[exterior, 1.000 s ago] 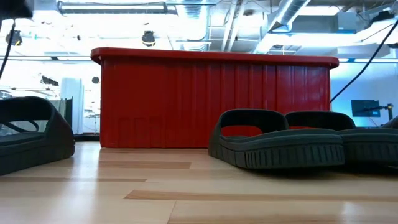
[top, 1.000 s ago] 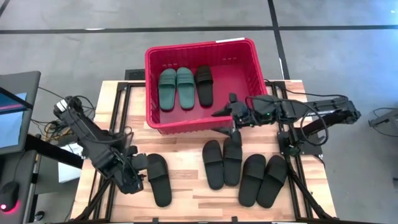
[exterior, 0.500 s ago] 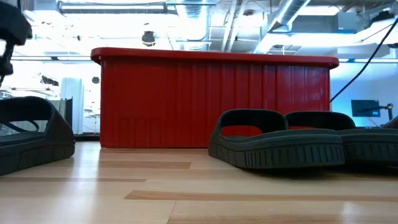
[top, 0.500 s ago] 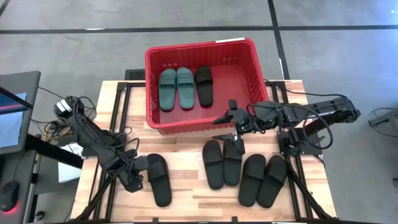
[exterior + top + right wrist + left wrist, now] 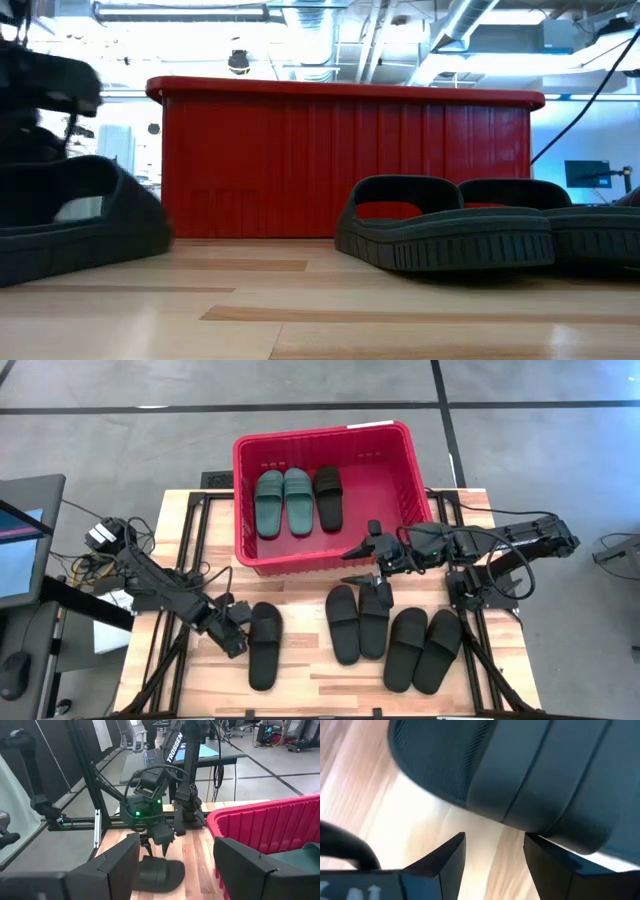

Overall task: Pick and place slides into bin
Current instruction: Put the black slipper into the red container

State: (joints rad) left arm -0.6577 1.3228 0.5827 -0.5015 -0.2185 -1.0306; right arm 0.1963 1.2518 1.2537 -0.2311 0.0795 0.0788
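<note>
The red bin (image 5: 320, 436) stands at the table's far side with two green slides (image 5: 284, 502) and one black slide (image 5: 328, 496) lying flat in it. A lone black slide (image 5: 264, 646) lies sole-down on the wood near the left. My left gripper (image 5: 236, 632) is low at that slide's left side, open and pointing steeply down; the right wrist view shows it (image 5: 158, 848) above the slide (image 5: 158, 873). My right gripper (image 5: 353, 562) hangs open in the air beside the bin's near right corner. My left gripper comes down at the lone slide slanting from the table's left. One fingertip (image 5: 536, 846) lies against the sole's left long edge (image 5: 520, 818), toward the slide's far end. The other fingertip (image 5: 456, 845) stands over bare wood. The slide lies flat on the table.
Two pairs of black slides (image 5: 358, 622) (image 5: 424, 650) lie side by side on the table's near right, below my right gripper. In the low view the bin's wall (image 5: 340, 160) rises behind them (image 5: 450, 228). Black frame rails (image 5: 190, 550) run along both table sides.
My left gripper has come down and toward the table's right, up to the lone black slide. The slide has slid a little toward the right; its far end has swung over while its near end has stayed about where it was.
</note>
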